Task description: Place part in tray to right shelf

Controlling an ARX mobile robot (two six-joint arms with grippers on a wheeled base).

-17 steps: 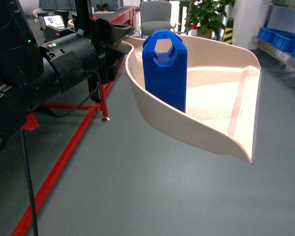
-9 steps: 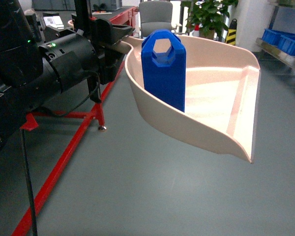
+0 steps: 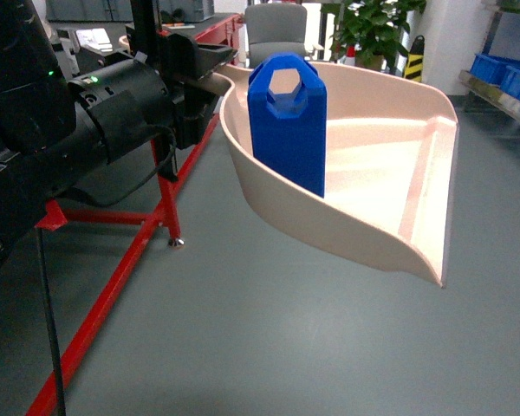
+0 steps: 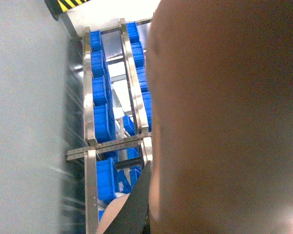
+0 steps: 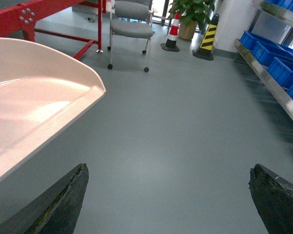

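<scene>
The cream tray (image 3: 373, 165) hangs in the air over the grey floor, and my left gripper (image 3: 204, 71) is shut on its handle at the upper left of the head view. The blue part (image 3: 288, 121) stands upright inside the tray against its near wall, hexagonal hole at the top. In the left wrist view the tray's underside (image 4: 224, 117) fills the right side, blurred, beside one dark finger (image 4: 136, 204). My right gripper (image 5: 168, 200) is open over bare floor, with the tray's lip (image 5: 39, 97) to its left. The right shelf (image 5: 276, 85) runs along the right wall.
Blue crates (image 3: 503, 74) sit on the steel shelf at far right. A red steel frame (image 3: 121, 269) with a foot stands on the floor at left. A grey chair (image 5: 131, 27), a potted plant (image 3: 373, 30) and a striped post (image 5: 207, 34) stand behind.
The floor, red frame foot and chair have slid down and the crates rightward in the head view. The tray and the part keep their place in front of the camera.
</scene>
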